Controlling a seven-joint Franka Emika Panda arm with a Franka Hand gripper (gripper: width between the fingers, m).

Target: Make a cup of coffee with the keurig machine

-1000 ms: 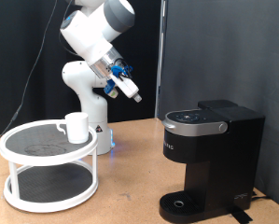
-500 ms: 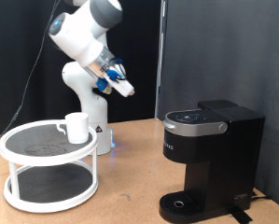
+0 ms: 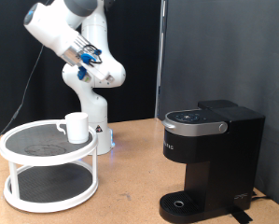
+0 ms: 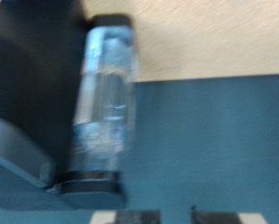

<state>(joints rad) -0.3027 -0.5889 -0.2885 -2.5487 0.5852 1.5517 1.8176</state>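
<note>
The white cup (image 3: 76, 127) stands upright on the top shelf of a white two-tier round stand (image 3: 27, 142) at the exterior view's left. The black keurig machine (image 3: 209, 154) stands at the right with its lid down and its round drip tray (image 3: 181, 203) bare. My gripper (image 3: 90, 59) is high up at the top left, to the right of the stand and far from the cup and the machine. In the blurred wrist view its two dark fingertips stand apart at the picture's edge with nothing between them, and the machine's clear water tank (image 4: 106, 103) shows.
The robot's white base (image 3: 94, 121) stands just behind the stand. The wooden table (image 3: 130, 177) runs between the stand and the machine. A dark curtain hangs behind.
The arm has swung towards the exterior view's left and upward, carrying the gripper from above the table's middle towards the stand. The cup and the machine have not moved.
</note>
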